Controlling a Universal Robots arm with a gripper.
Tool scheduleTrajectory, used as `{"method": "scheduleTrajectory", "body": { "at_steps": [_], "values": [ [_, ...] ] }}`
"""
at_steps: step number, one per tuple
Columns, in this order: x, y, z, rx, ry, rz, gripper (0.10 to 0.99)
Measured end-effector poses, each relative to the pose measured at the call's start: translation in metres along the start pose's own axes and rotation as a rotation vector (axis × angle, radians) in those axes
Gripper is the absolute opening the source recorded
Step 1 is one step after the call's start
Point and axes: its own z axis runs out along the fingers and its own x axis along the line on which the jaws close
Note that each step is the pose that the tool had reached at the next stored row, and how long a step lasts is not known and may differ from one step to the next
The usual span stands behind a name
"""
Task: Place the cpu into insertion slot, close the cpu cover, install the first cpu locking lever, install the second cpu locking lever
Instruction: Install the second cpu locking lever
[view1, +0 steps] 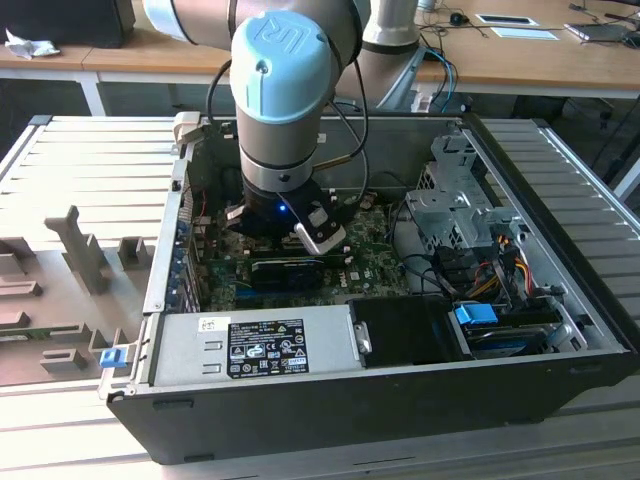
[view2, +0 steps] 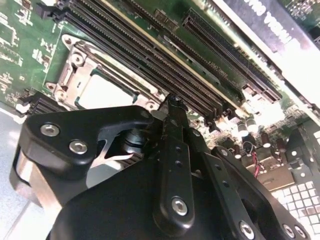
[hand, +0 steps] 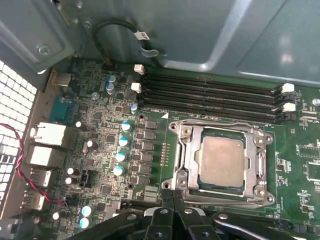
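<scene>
The end effector (hand: 172, 196), fingers pressed together and empty, sits at the cover (hand: 222, 161) edge; the cpu (hand: 221, 158) lies seated beneath. Slot hidden.

Arm reaching down, gripper closed at the tip

In the exterior view the arm (view1: 283, 90) comes in from the far side and points straight down, its black gripper (view1: 290, 225) low at its end. In both wrist views the gripper's fingers (hand: 172, 197) are pressed together at the tips, with nothing seen between them.
</scene>
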Motion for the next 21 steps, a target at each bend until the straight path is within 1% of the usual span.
{"method": "scheduleTrajectory", "body": {
  "at_steps": [3,8,14,17,21],
  "values": [
    [0.0005,-0.0009,0.0033,-0.003,-0.0001,-0.001,0.106],
    [0.0007,-0.0011,0.0061,-0.013,-0.0006,-0.004,0.106],
    [0.0008,-0.0014,0.0099,-0.032,-0.0022,-0.006,0.106],
    [0.0008,-0.001,0.0121,-0.038,-0.0028,-0.008,0.106],
    [0.0013,-0.0011,0.0133,-0.042,-0.0028,-0.009,0.106]
  ]
}}
